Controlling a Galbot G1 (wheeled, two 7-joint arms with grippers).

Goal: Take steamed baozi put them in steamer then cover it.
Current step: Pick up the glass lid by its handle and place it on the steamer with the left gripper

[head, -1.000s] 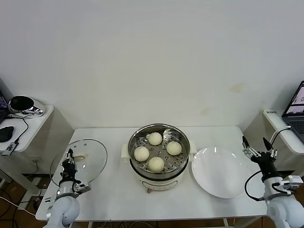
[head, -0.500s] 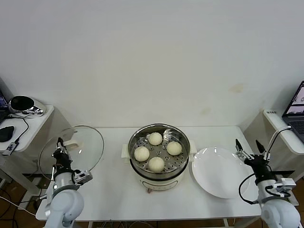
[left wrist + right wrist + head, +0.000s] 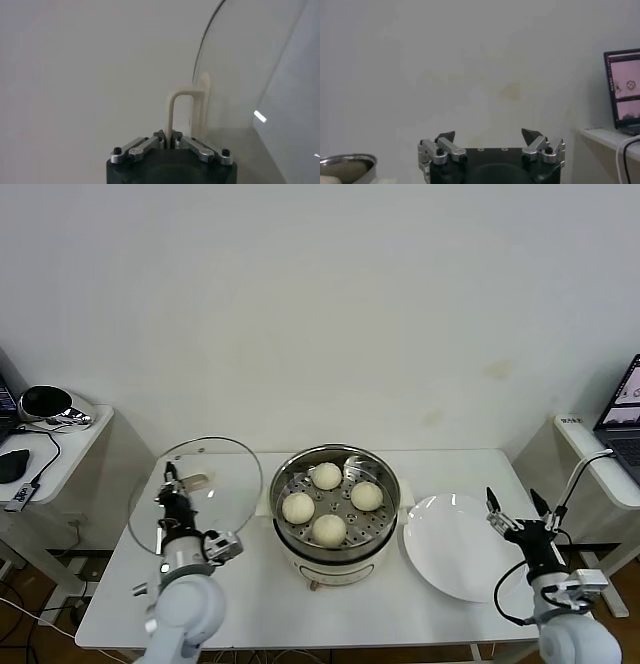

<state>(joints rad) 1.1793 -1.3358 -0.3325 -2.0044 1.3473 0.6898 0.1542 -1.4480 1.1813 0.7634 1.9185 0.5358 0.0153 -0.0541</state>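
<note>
The steamed baozi are all four sitting on the perforated tray inside the steamer, which is in the middle of the white counter. One bun is at the far side, one on the left, one on the right and one nearest the robot. They're close together but not stacked.

The cover isn't on the pot. It's up in the air just left of the steamer, tilted so the glass faces mostly toward the camera, with its right edge close to the pot's rim. The left end effector is clamped narrow on the cover's cream-white handle; in the left wrist view you can see the handle loop coming straight up out from between the closed fingers, with the glass curving off beside it.

The right end effector is spread wide with nothing in it, hanging by the near right corner of the counter, just right of the white plate. The plate sits right of the steamer, almost touching its base.

Off to the sides: a small side table on the far left with a shiny black thing and cables, and a laptop at the right edge.
</note>
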